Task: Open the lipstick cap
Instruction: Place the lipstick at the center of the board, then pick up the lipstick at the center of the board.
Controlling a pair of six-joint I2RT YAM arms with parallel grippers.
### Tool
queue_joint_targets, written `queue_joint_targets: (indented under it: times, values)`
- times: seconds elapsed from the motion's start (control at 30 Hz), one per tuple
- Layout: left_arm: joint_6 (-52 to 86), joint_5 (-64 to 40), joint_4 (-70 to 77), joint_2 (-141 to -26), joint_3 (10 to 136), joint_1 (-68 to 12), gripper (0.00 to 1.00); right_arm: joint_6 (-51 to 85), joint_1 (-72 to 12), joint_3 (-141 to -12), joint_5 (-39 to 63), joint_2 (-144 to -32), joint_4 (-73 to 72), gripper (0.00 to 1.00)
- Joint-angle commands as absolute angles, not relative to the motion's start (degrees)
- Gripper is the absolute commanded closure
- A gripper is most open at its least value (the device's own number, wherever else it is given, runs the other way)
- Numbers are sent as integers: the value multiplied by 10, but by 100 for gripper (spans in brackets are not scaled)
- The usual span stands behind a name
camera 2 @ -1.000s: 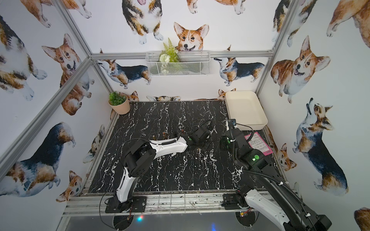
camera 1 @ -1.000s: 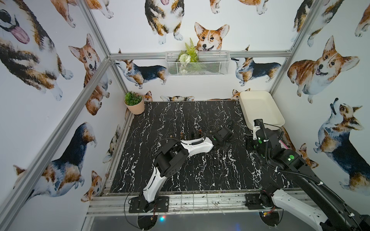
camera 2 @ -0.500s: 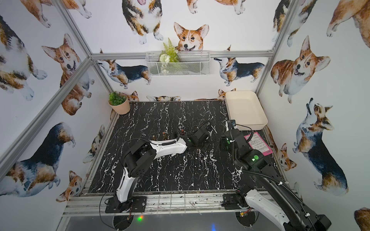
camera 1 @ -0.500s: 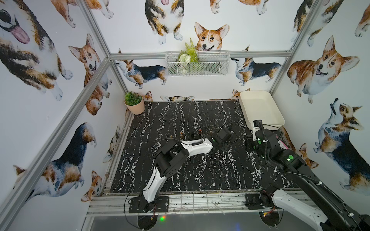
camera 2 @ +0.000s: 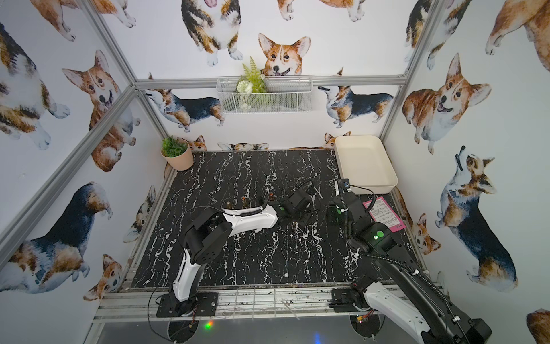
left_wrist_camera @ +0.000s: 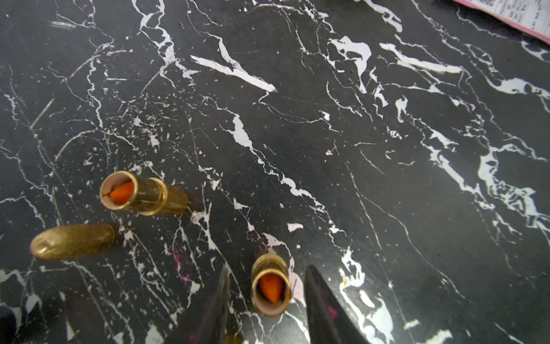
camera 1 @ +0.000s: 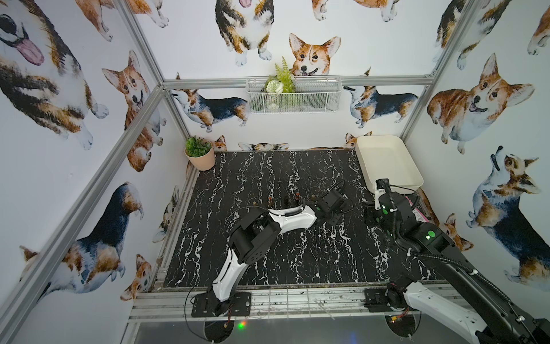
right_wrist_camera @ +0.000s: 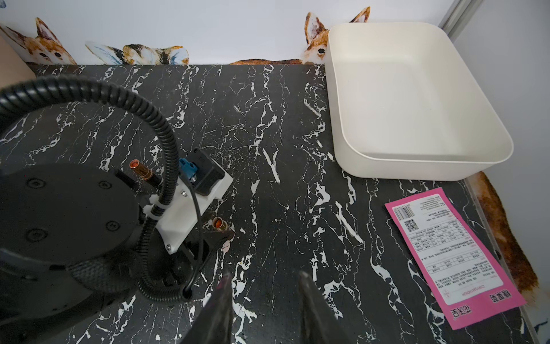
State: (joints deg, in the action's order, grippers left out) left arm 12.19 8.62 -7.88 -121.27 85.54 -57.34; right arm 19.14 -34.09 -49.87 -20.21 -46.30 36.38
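- The black worktop with white marble veins [left_wrist_camera: 357, 134] carries everything.
- A cream rectangular plastic tray [right_wrist_camera: 416, 169] stands in its far right corner.
- The right gripper [right_wrist_camera: 265, 280] is above bare worktop, jaws partly apart, holding nothing.
- The left gripper [left_wrist_camera: 267, 268] has its jaws narrowly apart around an upright gold lipstick tube [left_wrist_camera: 270, 297], uncapped, not touching it.
- A gold cap [left_wrist_camera: 71, 241] lies near, beside a second open tube [left_wrist_camera: 143, 193].

Of left gripper [left_wrist_camera: 268, 269] we see only tips, rest cut by picture edge; of right gripper [right_wrist_camera: 265, 275] same. Loose gold cap [left_wrist_camera: 73, 240] is blurred. Most of pink sheet [left_wrist_camera: 515, 10] cut off. In both top views lipsticks [camera 1: 297, 196] too small; we cannot tell capped or not.
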Motion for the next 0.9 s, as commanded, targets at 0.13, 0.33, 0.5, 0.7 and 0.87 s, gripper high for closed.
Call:
queue_joint_targets:
  times: [0.13, 0.33, 0.5, 0.7, 0.87]
  values:
    - [145, 69, -95, -1181, 865, -545, 50, 190, -340, -502, -203, -464, 355, 61]
    - [151, 48, -165, -1129, 891, -522, 47, 187, -340, -503, -180, -475, 344, 61]
    - [166, 18, -241, -1074, 918, -491, 44, 176, -340, -530, -159, -490, 341, 61]
    - [181, -31, -324, -1008, 924, -445, 41, 173, -340, -547, -108, -515, 314, 61]
    - [187, -52, -376, -966, 910, -423, 40, 170, -340, -565, -91, -549, 305, 62]
